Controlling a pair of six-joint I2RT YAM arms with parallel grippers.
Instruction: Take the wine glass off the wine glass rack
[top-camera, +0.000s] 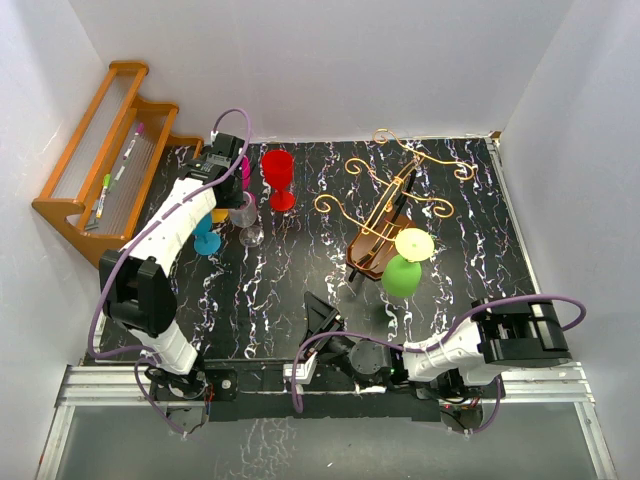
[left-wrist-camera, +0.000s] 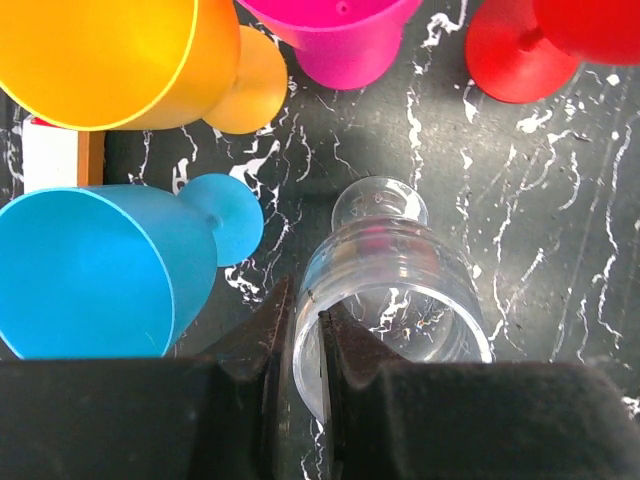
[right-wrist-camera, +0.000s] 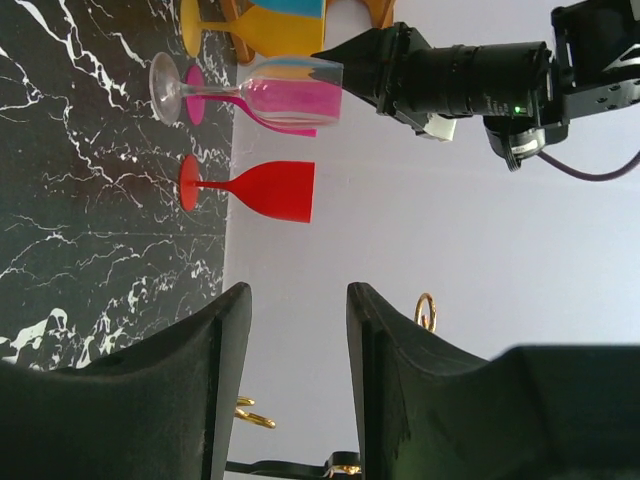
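Left jaws: clamped on the rim of a clear glass (left-wrist-camera: 400, 285) standing on the bench (top-camera: 300, 270). Right jaws: parted, holding nothing. Green wine glass (top-camera: 402, 277): on the wine glass rack (top-camera: 385, 220), near end, mid-bench.

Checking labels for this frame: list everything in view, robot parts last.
wine glass rack: 1, brown wood and gold wire, right-centre
green glass: 1, lime, at the rack's near end
clear glass: 1, transparent, far-left group
red glass: 1, red, far-left group
pink glass: 1, magenta, far-left group
yellow glass: 1, orange-yellow, far-left group
blue glass: 1, blue, far-left group
stepped shelf: 1, orange-brown, left wall
markers: at least 2, mixed, on the shelf
table: 1, black marbled, centre
left gripper: 1, black, shut on the clear glass rim
right gripper: 1, black, open, near edge
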